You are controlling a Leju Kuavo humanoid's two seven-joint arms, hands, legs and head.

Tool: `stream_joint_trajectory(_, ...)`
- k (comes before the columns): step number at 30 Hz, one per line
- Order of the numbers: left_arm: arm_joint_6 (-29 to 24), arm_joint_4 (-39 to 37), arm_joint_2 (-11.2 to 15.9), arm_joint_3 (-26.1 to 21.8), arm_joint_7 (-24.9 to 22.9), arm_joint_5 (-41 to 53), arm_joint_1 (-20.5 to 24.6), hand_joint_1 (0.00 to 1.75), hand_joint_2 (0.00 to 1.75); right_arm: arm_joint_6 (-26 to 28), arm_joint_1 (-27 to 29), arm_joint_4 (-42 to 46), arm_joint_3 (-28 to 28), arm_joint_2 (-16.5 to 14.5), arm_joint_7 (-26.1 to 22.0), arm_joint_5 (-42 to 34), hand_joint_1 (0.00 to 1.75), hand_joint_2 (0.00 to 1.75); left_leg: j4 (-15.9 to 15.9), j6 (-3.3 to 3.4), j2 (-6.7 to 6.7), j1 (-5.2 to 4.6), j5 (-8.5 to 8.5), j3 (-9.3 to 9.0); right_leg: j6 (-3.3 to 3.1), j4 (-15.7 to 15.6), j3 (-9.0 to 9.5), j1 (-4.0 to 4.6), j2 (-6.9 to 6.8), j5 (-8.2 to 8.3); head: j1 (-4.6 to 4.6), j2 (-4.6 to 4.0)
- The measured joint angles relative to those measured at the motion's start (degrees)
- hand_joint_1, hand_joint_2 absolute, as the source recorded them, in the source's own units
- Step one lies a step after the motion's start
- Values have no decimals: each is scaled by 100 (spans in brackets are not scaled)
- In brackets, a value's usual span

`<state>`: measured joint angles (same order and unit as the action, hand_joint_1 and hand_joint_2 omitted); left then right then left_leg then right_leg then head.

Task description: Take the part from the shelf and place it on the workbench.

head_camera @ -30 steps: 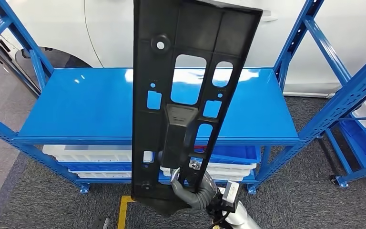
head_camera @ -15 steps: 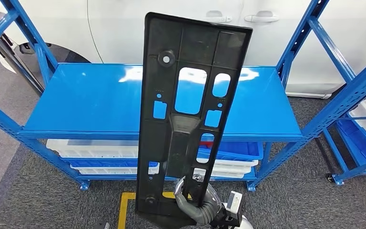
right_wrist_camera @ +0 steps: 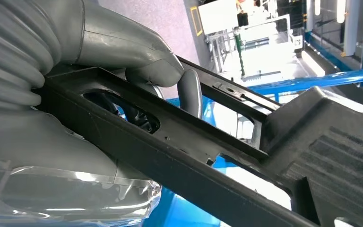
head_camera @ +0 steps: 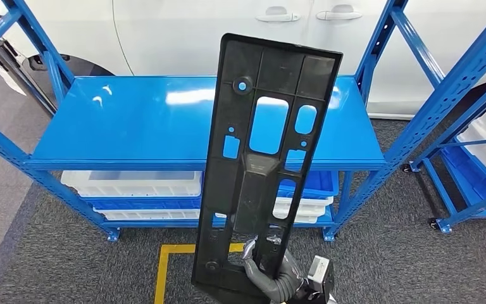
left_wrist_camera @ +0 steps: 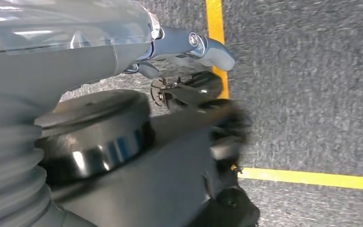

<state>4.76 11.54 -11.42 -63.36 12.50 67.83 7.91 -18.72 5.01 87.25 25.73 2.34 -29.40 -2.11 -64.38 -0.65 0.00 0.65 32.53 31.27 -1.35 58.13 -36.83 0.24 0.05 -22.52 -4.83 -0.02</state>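
Observation:
A long black plastic part (head_camera: 253, 190) with several cut-outs stands nearly upright in front of me, its top leaning slightly right. My right hand (head_camera: 272, 275) grips its lower end, fingers hooked through a cut-out. In the right wrist view the grey thumb of my right hand (right_wrist_camera: 99, 42) presses on the part's rim (right_wrist_camera: 321, 151). The part hides the middle of the blue shelf (head_camera: 133, 120) behind it, whose top level is bare. My left hand (left_wrist_camera: 189, 45) hangs over the grey carpet, thumb stretched out, holding nothing.
A white car (head_camera: 196, 31) stands behind the shelf. White and blue bins (head_camera: 133, 183) fill the shelf's lower levels. A second blue rack (head_camera: 474, 126) with white bins stands at the right. Yellow tape (head_camera: 164, 266) marks the carpet near my feet.
The part has sunk lower and drifted right in my view, so its top edge now shows. The whole scene has shifted a little, so the camera moved too.

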Motion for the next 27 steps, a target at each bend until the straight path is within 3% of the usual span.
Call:
stream_joint_trajectory(2, 0, 0, -23, 0, -12, -7, 22, 0, 175, -8, 8, 2, -25, 4, -1, -12, 168, 175, 633, 55, -12, -32, -149, -392, 59, 15, -57, 3, 1, 86, 1, 0)
stream_joint_trajectory(5, 0, -3, -58, 0, -27, -12, 30, 0, 175, -16, 11, 2, -51, 15, -2, -16, 168, 175, 737, 163, -12, -81, -303, -383, 168, -20, -75, -33, 4, 220, 1, 0)
stream_joint_trajectory(6, 0, -5, -63, -1, -33, -14, 35, 0, 175, -16, 13, 2, -62, 19, -2, -17, 168, 175, 754, 204, 4, -83, -376, -343, 203, 0, -105, -46, 12, 189, 1, 0)
stream_joint_trajectory(7, 0, -8, -67, -1, -39, -17, 45, 0, 175, -13, 15, 3, -78, 24, -1, -20, 168, 175, 772, 247, 20, -77, -456, -283, 232, 102, -159, -55, 19, 37, 1, 0)
stream_joint_trajectory(10, 2, -11, -86, -2, -48, -27, 78, 0, 175, 11, 17, 15, -138, 32, 16, -27, 168, 175, 779, 310, 48, -70, -685, -22, 289, 1000, -384, -72, 23, -863, 2, 0)
stream_joint_trajectory(11, 2, -11, -93, -2, -49, -27, 81, 0, 175, 16, 20, 21, -157, 32, 23, -27, 168, 175, 774, 309, 53, -72, -753, 72, 302, 1319, -408, -77, 24, -1028, 2, 0)
stream_joint_trajectory(12, 2, -11, -98, -2, -50, -27, 86, 0, 175, 16, 24, 30, -174, 32, 26, -27, 168, 175, 766, 302, 59, -73, -817, 164, 311, 1509, -369, -82, 23, -1048, 2, 0)
stream_joint_trajectory(13, 2, -11, -104, -2, -50, -27, 94, 0, 175, 16, 29, 39, -188, 32, 29, -27, 168, 175, 754, 293, 63, -72, -879, 259, 314, 1528, -249, -87, 23, -953, 2, 0)
stream_joint_trajectory(14, 2, -11, -109, -2, -51, -27, 107, 0, 175, 16, 32, 53, -199, 32, 33, -27, 168, 175, 739, 280, 66, -69, -938, 353, 312, 1352, -35, -92, 22, -805, 2, 0)
stream_joint_trajectory(15, 3, -11, -116, -2, -51, -28, 123, 0, 175, 15, 34, 73, -209, 32, 37, -28, 168, 175, 717, 263, 67, -67, -993, 435, 301, 1019, 259, -95, 18, -696, 1, 0)
stream_joint_trajectory(17, 4, -11, -130, -2, -50, -37, 152, 0, 175, 1, 29, 121, -228, 32, 40, -31, 168, 175, 671, 211, 64, -76, -1091, 556, 257, 220, 847, -73, 13, -719, 1, 0)
stream_joint_trajectory(18, 4, -11, -134, -2, -48, -47, 164, 0, 175, -16, 27, 139, -239, 32, 33, -36, 168, 175, 661, 179, 64, -76, -1140, 583, 227, -30, 1005, -56, 14, -775, 0, 0)
stream_joint_trajectory(20, 4, -11, -140, -2, -46, -68, 179, 0, 175, -61, 23, 147, -263, 33, 11, -48, 168, 175, 676, 106, 65, -71, -1248, 605, 149, -161, 1025, -36, 19, -766, 0, 0)
stream_joint_trajectory(21, 4, -11, -141, -3, -45, -74, 183, 0, 175, -80, 19, 145, -271, 34, 1, -52, 168, 175, 660, 75, 57, -62, -1237, 626, 104, -173, 984, -39, 8, -706, 1, 0)
stream_joint_trajectory(22, 4, -11, -142, -3, -46, -78, 184, 0, 175, -92, 15, 143, -278, 34, -4, -54, 168, 175, 578, 48, 47, -56, -1122, 668, 51, -183, 931, -46, -3, -636, 2, 0)
stream_joint_trajectory(23, 4, -11, -140, -4, -46, -81, 185, 0, 175, -98, 12, 142, -281, 34, -7, -56, 168, 175, 391, 24, 38, -50, -893, 736, 8, -198, 863, -55, -16, -558, 1, 0)
stream_joint_trajectory(25, 4, -11, -139, -4, -46, -85, 186, 0, 175, -100, 8, 141, -290, 34, -13, -60, 168, 175, -300, -10, 33, -31, -275, 913, -37, -189, 685, -43, -27, -409, 1, 0)
stream_joint_trajectory(26, 4, -11, -139, -4, -46, -86, 186, 0, 175, -100, 10, 138, -294, 34, -15, -62, 168, 175, -679, -26, 33, -25, -79, 975, -39, -179, 583, -34, -28, -332, 0, 0)
stream_joint_trajectory(27, 4, -11, -139, -4, -46, -87, 185, 0, 175, -100, 10, 135, -299, 34, -15, -63, 168, 175, -952, -36, 33, -19, -33, 978, -36, -165, 474, -27, -29, -256, 0, 0)
